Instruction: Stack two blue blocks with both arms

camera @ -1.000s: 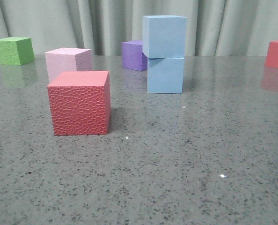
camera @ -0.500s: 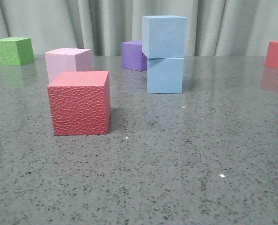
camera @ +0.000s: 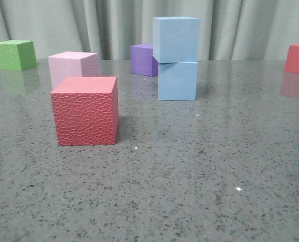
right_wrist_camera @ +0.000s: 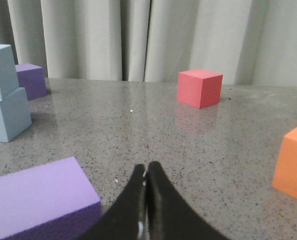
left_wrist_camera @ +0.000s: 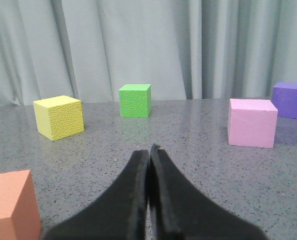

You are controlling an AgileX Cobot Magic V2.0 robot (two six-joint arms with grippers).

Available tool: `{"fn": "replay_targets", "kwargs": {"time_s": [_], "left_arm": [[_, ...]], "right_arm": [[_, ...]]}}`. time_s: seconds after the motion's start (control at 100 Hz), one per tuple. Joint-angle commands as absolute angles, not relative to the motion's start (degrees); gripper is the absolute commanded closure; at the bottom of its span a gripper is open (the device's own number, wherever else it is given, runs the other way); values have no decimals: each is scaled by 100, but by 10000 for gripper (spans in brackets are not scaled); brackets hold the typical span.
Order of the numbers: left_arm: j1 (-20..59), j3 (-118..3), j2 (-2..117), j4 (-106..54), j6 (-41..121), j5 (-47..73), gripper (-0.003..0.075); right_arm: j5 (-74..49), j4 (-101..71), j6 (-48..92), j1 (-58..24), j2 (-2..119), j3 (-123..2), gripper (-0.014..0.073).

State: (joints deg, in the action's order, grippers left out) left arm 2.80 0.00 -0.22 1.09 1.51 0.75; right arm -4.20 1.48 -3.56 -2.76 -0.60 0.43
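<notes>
Nothing has shifted vs the earlier front views. Left jaws (left_wrist_camera: 149,200) and right jaws (right_wrist_camera: 145,205) are both clenched on nothing, low over the table (camera: 190,166), well apart from the stack. Upper blue block (camera: 176,39) sits on lower blue block (camera: 177,80), slightly offset, beside the purple cube (camera: 143,59); stacking looks done, nothing obvious left.

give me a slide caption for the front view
Two blue blocks stacked on the table, red cube in front.
</notes>
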Motion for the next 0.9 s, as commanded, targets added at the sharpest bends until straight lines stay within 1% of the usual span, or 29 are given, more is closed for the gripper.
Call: {"fn": "replay_targets", "kwargs": {"time_s": [0.0,0.89], "left_arm": [[267,241,-205,89,87,-396,739],[267,241,-205,89,87,-396,739]], "right_arm": [[146,155,-305,-231,-203,2,716],[137,155,-305,-231,-203,54,716]]}}
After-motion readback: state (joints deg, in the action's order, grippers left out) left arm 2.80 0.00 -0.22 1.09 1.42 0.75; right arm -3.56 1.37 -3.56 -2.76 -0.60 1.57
